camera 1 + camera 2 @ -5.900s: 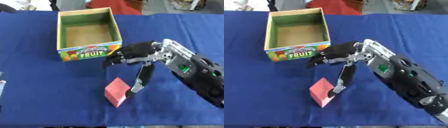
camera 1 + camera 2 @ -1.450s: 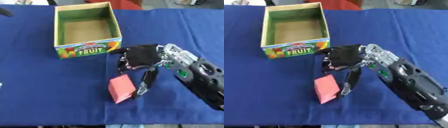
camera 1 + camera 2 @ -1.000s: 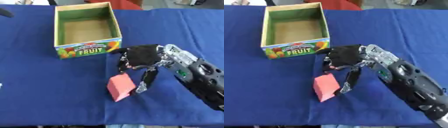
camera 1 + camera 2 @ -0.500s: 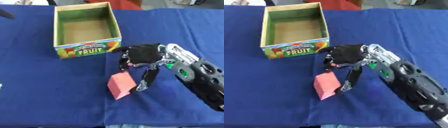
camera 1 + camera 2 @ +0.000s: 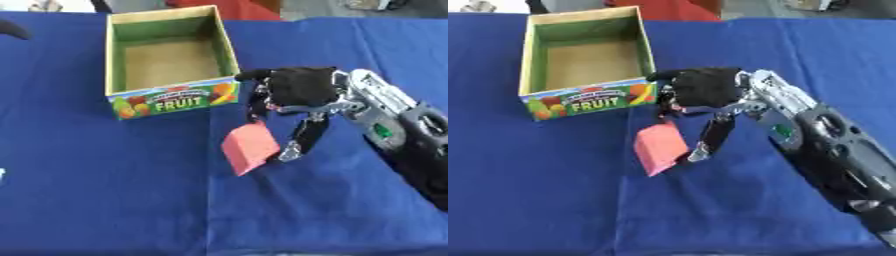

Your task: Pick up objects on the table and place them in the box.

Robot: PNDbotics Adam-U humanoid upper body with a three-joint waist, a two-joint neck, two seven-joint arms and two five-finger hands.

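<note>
My right hand (image 5: 302, 87) reaches in from the right. Its dark fingers (image 5: 255, 102) touch the upper edge of a red block (image 5: 249, 148) and its thumb (image 5: 297, 142) presses the block's right side, so the block is pinched between them. The block hangs tilted, just in front of the near right corner of the fruit box (image 5: 168, 102). This cardboard box is open at the top, has green inner walls and nothing inside. The tip of my left hand shows at the left edge of the left eye view.
A blue cloth (image 5: 105, 200) covers the whole table. A pale sliver (image 5: 2, 175) shows at the left border.
The right hand has closed on the red block and carried it away from me toward the box's near right corner. The box has not moved.
</note>
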